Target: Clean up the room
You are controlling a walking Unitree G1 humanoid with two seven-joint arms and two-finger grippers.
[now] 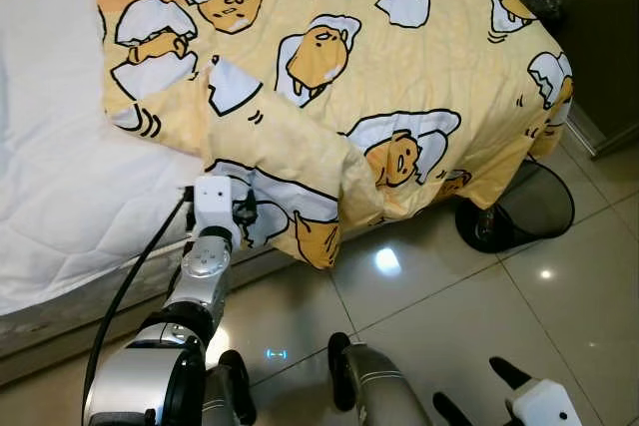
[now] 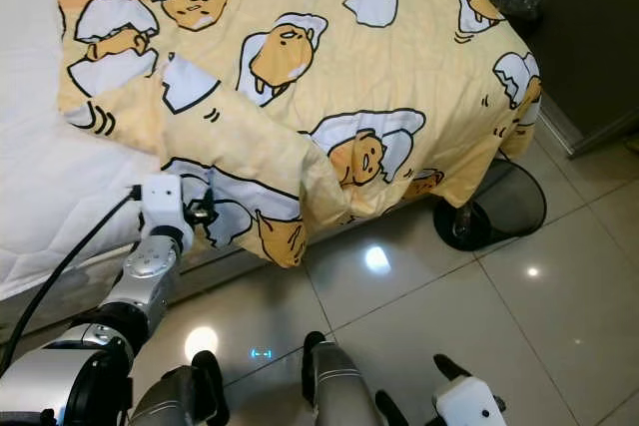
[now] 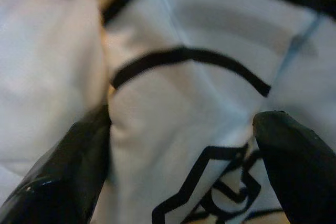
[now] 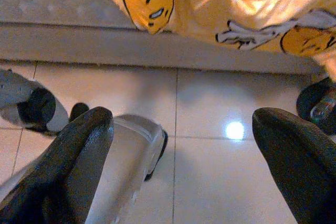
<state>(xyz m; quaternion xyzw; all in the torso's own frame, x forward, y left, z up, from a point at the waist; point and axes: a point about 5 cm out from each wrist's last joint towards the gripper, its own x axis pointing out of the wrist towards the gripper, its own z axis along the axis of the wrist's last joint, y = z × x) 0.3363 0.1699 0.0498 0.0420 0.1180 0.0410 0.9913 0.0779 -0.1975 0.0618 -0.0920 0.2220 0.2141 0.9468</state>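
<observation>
Now one left claw point(image 3: 181, 145) straddles one blanket point(image 1: 329, 57).

Bed and tiled floor, seen from above.
A white quilted mattress point(image 1: 50, 147) carries a yellow blanket printed with cartoon egg characters point(image 1: 339, 57), its corner hanging over the edge; a black mesh wastebasket point(image 1: 519, 209) stands on the glossy beige floor tiles point(image 1: 429, 296).

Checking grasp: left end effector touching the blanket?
Touching. Left wrist view shows blanket fabric between the open fingers, pressed against one of them.
</observation>
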